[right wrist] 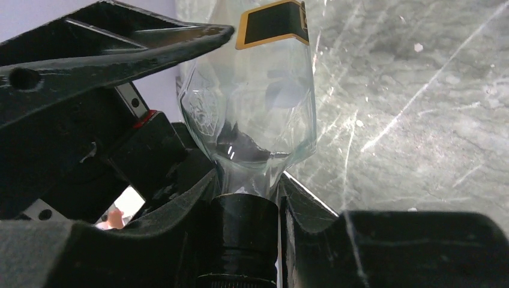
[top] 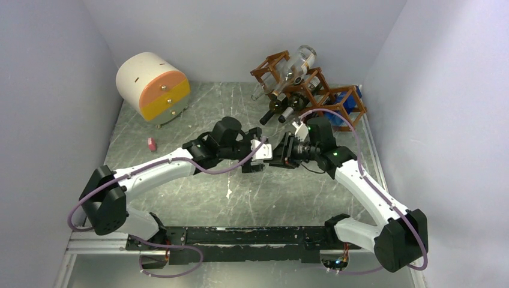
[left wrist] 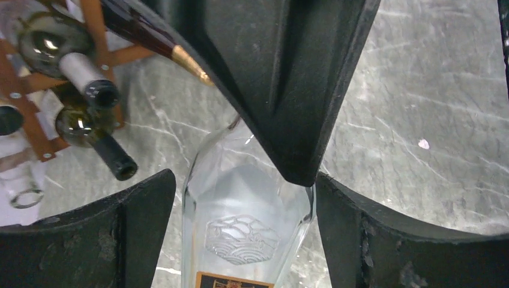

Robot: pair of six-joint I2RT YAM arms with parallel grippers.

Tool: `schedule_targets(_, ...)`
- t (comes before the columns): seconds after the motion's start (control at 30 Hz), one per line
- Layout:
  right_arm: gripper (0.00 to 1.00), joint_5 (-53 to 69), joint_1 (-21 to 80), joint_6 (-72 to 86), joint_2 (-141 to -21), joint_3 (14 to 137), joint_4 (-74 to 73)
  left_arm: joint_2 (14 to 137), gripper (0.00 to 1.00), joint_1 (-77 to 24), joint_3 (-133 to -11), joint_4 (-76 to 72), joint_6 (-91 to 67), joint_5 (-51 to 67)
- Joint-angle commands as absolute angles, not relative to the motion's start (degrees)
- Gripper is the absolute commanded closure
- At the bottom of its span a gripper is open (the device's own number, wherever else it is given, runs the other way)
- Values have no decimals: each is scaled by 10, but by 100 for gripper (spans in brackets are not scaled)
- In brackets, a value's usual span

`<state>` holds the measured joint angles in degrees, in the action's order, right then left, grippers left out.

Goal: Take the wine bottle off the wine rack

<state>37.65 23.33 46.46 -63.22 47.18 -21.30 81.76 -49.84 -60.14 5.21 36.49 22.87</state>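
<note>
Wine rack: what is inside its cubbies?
Dark bottles lie in the wine rack, necks outward, bases hidden; a clear bottle rests on top. Something blue in the right cubby is unidentifiable.

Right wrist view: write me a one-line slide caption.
Right gripper clamped on the black-capped neck of a clear bottle, with the marble table behind.

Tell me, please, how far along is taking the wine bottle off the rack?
Done: the clear glass wine bottle is out of the reddish-brown wooden lattice rack, well clear of it. In hand: the right gripper is shut on its black-capped neck; the left gripper has its jaws either side of the body, grip unclear. Left: passing it to the left gripper, then probably setting it down and releasing.
</note>
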Motion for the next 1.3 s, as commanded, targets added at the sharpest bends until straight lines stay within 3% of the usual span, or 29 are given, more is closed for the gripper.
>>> schedule_targets(0.0, 100, 408, 245, 428, -612, 492, -176, 834, 11, -510, -592, 75, 386, 197)
schedule_targets(0.17, 100, 408, 248, 417, -605, 496, -191, 827, 7, -512, -558, 34, 386, 186)
schedule_targets(0.3, 100, 406, 253, 410, -607, 501, -203, 839, 17, -513, -557, 11, 378, 188)
schedule_targets(0.37, 100, 406, 255, 409, -605, 501, -205, 845, 29, -513, -556, 3, 377, 179)
schedule_targets(0.47, 100, 411, 256, 396, -605, 502, -204, 843, 58, -513, -543, -23, 367, 167)
schedule_targets(0.5, 96, 409, 256, 386, -606, 504, -209, 838, 65, -514, -536, -34, 364, 165)
schedule_targets(0.57, 66, 390, 256, 352, -609, 511, -228, 823, 79, -515, -524, -55, 354, 160)
schedule_targets(0.63, 38, 347, 256, 328, -605, 523, -250, 802, 86, -515, -514, -74, 340, 152)
schedule_targets(0.7, 20, 317, 255, 324, -596, 527, -249, 783, 92, -515, -504, -91, 329, 149)
schedule_targets(0.77, 9, 293, 255, 325, -582, 534, -244, 767, 93, -514, -497, -103, 317, 144)
schedule_targets(0.9, 2, 250, 255, 322, -570, 581, -250, 747, 93, -511, -494, -114, 298, 128)
schedule_targets(1.27, 0, -29, 254, 278, -551, 691, -363, 682, 93, -412, -481, -213, 161, 40)
